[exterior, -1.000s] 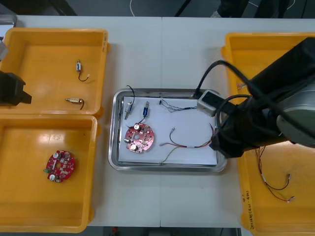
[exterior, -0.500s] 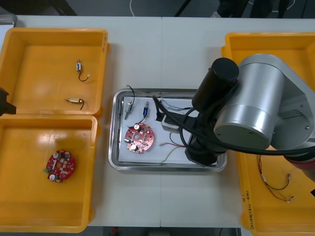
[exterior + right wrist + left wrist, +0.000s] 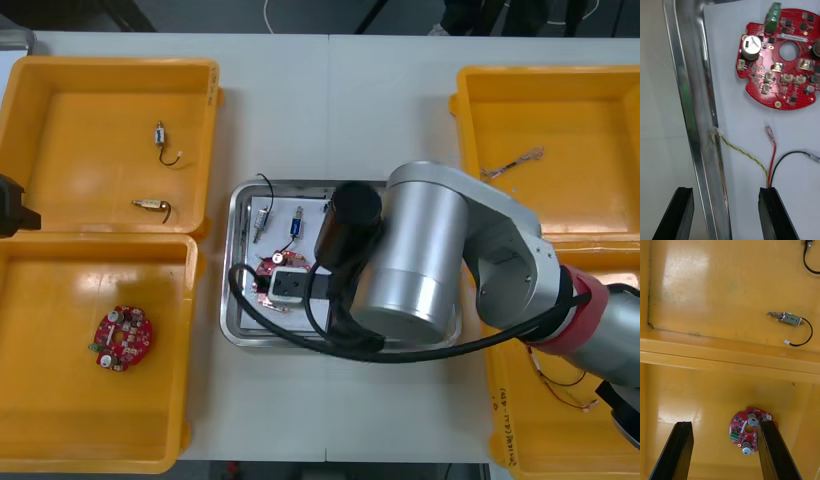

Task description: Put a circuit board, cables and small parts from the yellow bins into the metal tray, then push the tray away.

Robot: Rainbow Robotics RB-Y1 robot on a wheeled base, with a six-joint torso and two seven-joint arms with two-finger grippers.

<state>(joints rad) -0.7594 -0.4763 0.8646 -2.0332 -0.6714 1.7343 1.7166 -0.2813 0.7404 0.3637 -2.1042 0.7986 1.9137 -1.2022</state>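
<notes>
My right arm [image 3: 420, 260] reaches over the metal tray [image 3: 235, 300] and hides its right part. In the right wrist view my right gripper [image 3: 726, 213] is open, and its fingers [image 3: 773, 210] straddle the tray's shiny rim [image 3: 696, 123], one over the table and one over the white inside. Beyond them lie a round red circuit board [image 3: 778, 63] and red, black and yellow-green wires [image 3: 769, 165]. Two small metal parts [image 3: 262, 222] lie at the tray's far side. My left gripper [image 3: 726, 453] hangs open above a red board [image 3: 748, 429] in the near left bin.
The far left yellow bin [image 3: 110, 70] holds two small metal parts [image 3: 160, 135], one with a black lead [image 3: 788, 318]. A thin cable [image 3: 512, 162] lies in the far right bin, a red and black one [image 3: 565, 385] in the near right bin. My left arm [image 3: 12, 208] sits at the left edge.
My right arm has swung left across the tray, from its right edge to over its middle and left part. The left arm has barely moved.
</notes>
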